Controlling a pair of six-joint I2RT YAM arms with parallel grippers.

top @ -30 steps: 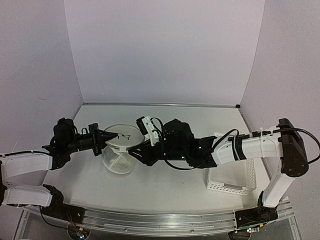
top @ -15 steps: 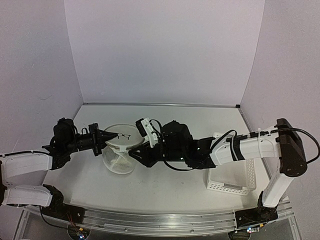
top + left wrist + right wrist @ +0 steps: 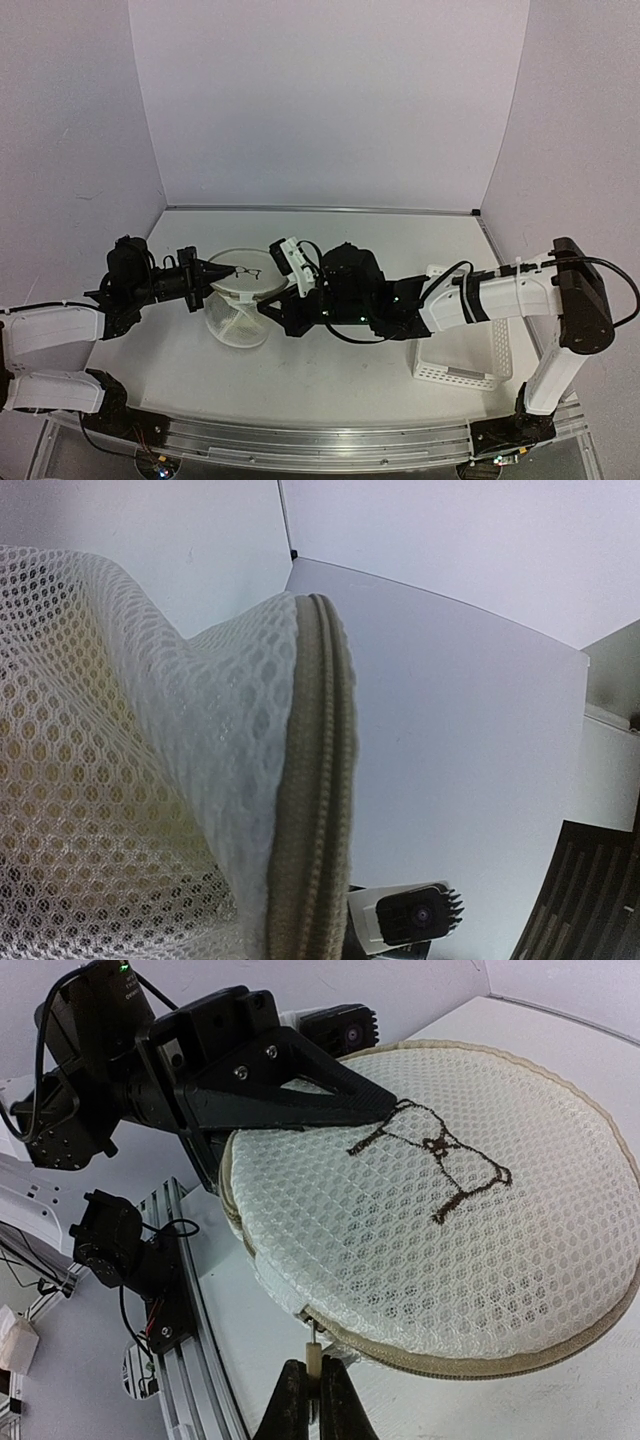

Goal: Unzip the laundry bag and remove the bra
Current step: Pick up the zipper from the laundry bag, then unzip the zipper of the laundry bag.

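Observation:
The laundry bag [image 3: 240, 300], a round white mesh pouch with a black bra outline [image 3: 440, 1155] on its top face, hangs from my left gripper over the table left of centre. From the left, my left gripper [image 3: 212, 276] is shut on the bag's upper rim; in the right wrist view its black fingers [image 3: 300, 1085] meet at the edge of the round face. My right gripper [image 3: 314, 1385] is shut on the small pale zipper pull [image 3: 313, 1358], which hangs from the beige zipper [image 3: 420, 1355] at the bag's near side. The bra itself is hidden inside the bag.
A white perforated plastic basket [image 3: 470, 355] sits under my right forearm at the right. The aluminium rail [image 3: 300, 445] runs along the near table edge. White walls enclose the table on three sides. The right wrist camera [image 3: 415, 915] shows just past the bag's zipper [image 3: 310, 780].
My right gripper has barely moved, and its jaws have closed on the zipper pull. The left arm and bag have stayed put.

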